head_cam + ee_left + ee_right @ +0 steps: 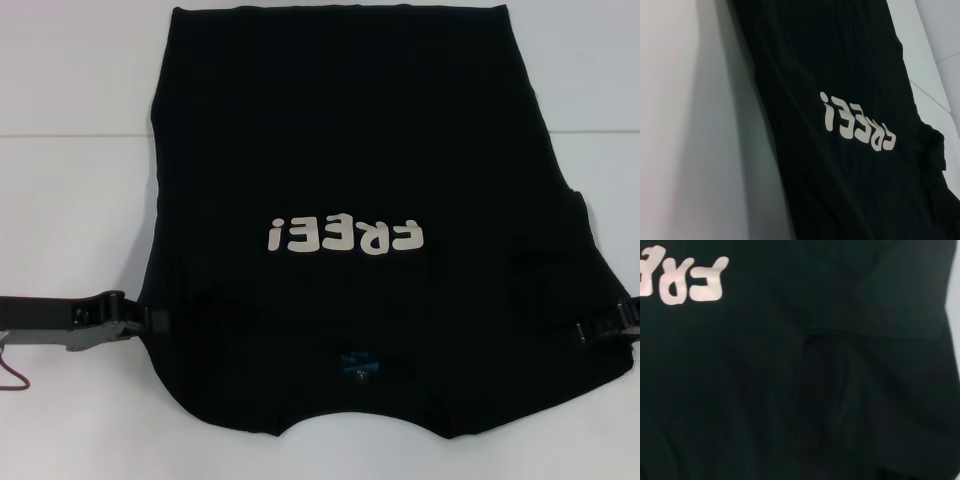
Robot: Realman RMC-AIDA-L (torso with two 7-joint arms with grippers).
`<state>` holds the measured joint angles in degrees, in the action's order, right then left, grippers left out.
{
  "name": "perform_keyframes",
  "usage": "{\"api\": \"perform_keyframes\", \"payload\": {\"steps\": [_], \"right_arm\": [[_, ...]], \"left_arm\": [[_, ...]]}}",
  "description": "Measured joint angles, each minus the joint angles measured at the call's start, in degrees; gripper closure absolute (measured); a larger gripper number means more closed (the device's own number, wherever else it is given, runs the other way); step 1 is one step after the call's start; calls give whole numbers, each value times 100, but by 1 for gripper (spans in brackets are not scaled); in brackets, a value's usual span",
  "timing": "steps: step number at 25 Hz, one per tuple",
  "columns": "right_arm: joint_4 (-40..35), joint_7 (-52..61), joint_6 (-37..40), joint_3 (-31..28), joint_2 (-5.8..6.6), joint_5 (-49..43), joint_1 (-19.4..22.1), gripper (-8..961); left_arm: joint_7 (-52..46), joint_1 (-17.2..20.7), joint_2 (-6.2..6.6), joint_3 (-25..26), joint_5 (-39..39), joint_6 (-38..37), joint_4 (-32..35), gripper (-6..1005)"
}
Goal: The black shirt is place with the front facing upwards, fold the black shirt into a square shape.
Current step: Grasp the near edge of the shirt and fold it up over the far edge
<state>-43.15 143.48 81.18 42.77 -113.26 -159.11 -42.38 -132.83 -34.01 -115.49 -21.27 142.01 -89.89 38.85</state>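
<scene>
While wrist views show only the black shirt [350, 180], head view shows both end effectors, grip unclear.

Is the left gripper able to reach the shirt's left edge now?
Probably yes: the left gripper sits right at the shirt's left edge, and nothing lies between them on the table.

Left end effector [140, 322]: showing as black, blocky hardware on a long dark arm link.
Cable [14, 372]: a thin reddish loop hanging under that link.
Right end effector [590, 332]: showing black, ridged parts.
</scene>
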Motion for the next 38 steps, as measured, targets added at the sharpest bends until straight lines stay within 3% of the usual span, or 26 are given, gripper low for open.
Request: {"api": "perform_keyframes", "payload": {"steps": [9, 20, 31, 38], "right_arm": [[176, -136, 90, 3, -121, 20, -219, 39], [226, -199, 151, -2, -120, 82, -239, 39], [167, -182, 180, 242, -56, 29, -266, 205], [179, -180, 179, 260, -40, 29, -272, 524]], "left_arm": [[3, -27, 10, 0, -28, -20, 0, 945], [3, -44, 20, -1, -82, -22, 0, 943], [3, -53, 27, -1, -98, -22, 1, 942], [3, -60, 30, 0, -150, -29, 12, 940]]}}
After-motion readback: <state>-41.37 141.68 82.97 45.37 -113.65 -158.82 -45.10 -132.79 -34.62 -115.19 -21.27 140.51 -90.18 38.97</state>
